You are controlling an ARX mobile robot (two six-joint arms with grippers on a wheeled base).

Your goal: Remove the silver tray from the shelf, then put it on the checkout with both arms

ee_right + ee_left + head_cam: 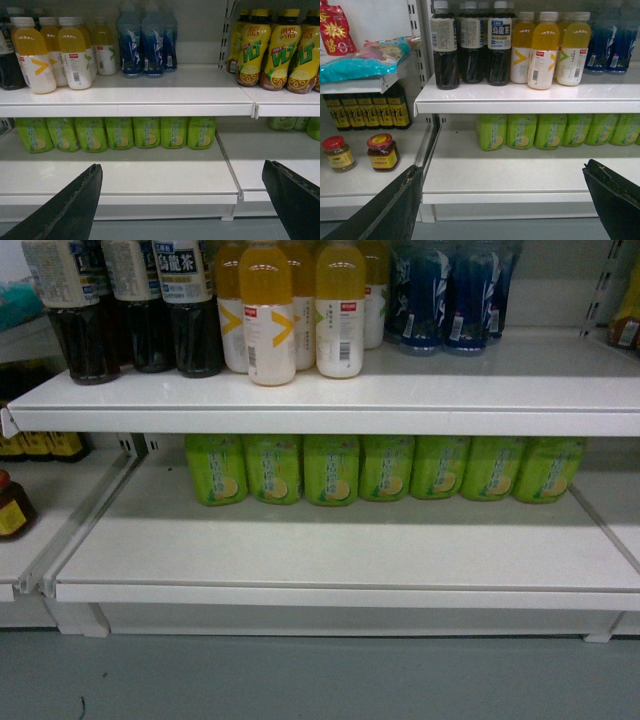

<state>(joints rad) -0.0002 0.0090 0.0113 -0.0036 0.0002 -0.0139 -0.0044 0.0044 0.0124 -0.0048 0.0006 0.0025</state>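
Note:
The silver tray shows in no view, and the checkout is out of view too. The shelf (340, 552) is a white board low in the head view, bare in front of a row of green bottles (385, 468). My left gripper (502, 167) is open, its two black fingers wide apart, held in front of that shelf (510, 172) with nothing between them. My right gripper (181, 166) is open as well, facing the same shelf (150, 175) from further right. Neither arm appears in the head view.
The upper shelf (330, 405) holds dark tea bottles (130, 300), orange juice bottles (300, 310) and blue bottles (450, 295). Jars (382, 152) and soy bottles (367, 110) stand in the left bay, yellow bottles (272, 47) in the right bay. Grey floor (320, 680) lies below.

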